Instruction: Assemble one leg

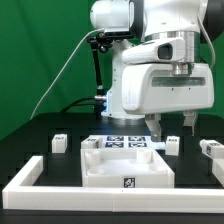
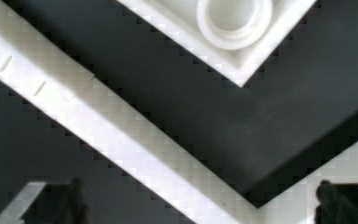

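Observation:
Four small white legs stand on the black table in the exterior view: one leg at the left, one just left of the marker board, one just right of the large panel, one at the far right. My gripper hangs open and empty above the front right corner of the white frame, clear of it. In the wrist view my gripper is open with nothing between the dark fingertips. No leg shows in the wrist view.
The large flat white panel with raised edges lies in the middle; its corner with a round socket shows in the wrist view. The marker board lies behind it. The long white border frame runs along the front and shows in the wrist view.

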`<move>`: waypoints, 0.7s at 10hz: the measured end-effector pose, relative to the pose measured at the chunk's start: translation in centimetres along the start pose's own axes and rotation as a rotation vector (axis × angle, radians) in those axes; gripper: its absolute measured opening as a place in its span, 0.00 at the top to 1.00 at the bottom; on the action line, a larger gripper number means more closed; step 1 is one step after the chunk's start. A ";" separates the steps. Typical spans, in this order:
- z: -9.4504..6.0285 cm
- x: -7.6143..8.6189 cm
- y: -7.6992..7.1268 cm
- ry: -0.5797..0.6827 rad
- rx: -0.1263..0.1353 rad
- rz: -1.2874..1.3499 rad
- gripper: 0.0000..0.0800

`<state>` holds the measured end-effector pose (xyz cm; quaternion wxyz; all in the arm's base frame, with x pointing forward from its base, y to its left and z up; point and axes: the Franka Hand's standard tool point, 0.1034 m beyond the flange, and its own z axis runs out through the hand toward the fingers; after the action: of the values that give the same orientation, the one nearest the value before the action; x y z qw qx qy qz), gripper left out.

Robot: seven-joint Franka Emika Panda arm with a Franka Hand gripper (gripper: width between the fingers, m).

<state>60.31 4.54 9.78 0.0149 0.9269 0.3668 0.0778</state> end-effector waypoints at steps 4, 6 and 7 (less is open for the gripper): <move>0.0 0.0 0.0 0.000 0.000 0.000 0.19; 0.0 0.0 0.0 0.000 0.000 -0.001 0.19; 0.1 -0.1 0.0 -0.001 0.000 -0.013 0.19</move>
<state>60.22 4.51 9.71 0.0158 0.9246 0.3727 0.0773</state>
